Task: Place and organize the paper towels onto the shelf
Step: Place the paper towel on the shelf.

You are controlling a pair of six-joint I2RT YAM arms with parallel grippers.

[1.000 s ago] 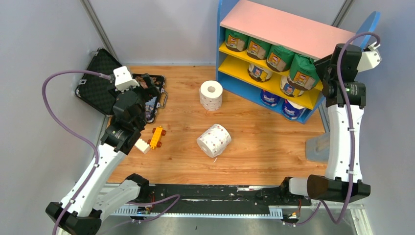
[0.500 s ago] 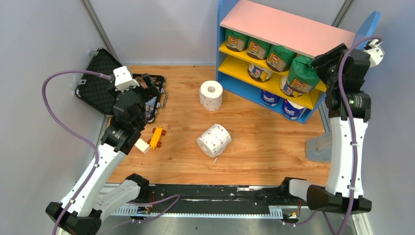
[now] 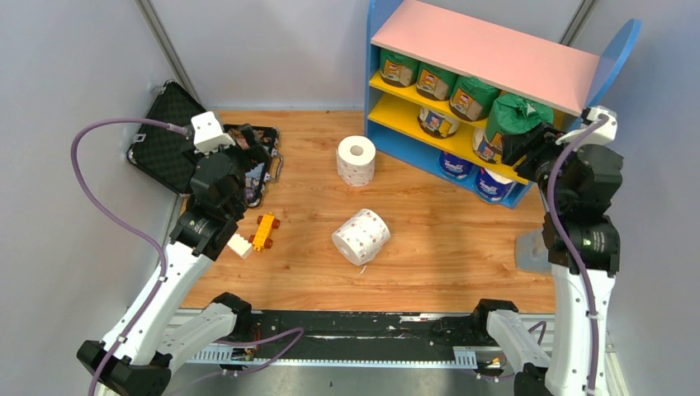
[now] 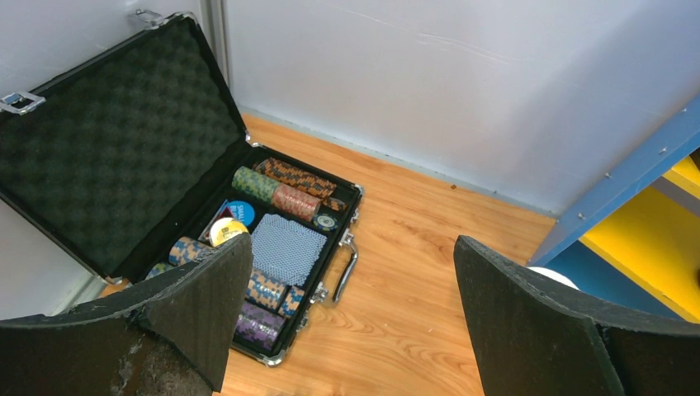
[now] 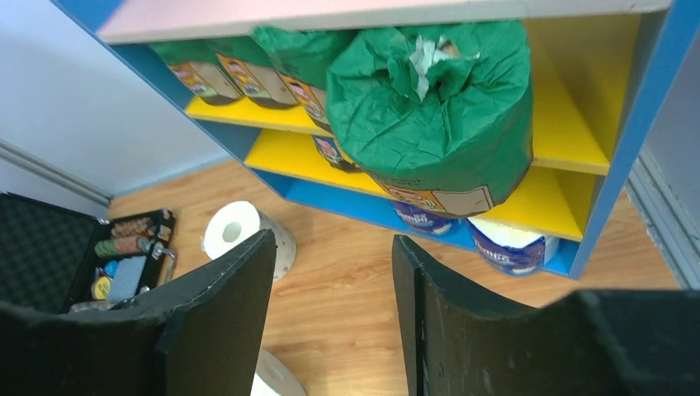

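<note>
From above, the pink board (image 3: 487, 51) hides the tops of the green rolls (image 3: 475, 87) under it — their labels too small to read. In the left wrist view a white roll (image 4: 549, 275) is a mere sliver behind one finger (image 4: 536, 330); the case (image 4: 124, 165) loses part of its near side behind the other. In the right wrist view the bottom edge cuts a second white roll (image 5: 276, 378)

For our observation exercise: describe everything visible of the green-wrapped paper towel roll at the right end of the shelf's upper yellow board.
The green-wrapped paper towel roll is a fat cylinder in crinkled green paper, gathered at the top, where a tear shows white. A cream picture label bands its lower edge. It stands at the front of the upper yellow board. The open fingers of the right gripper are just short of it.
</note>
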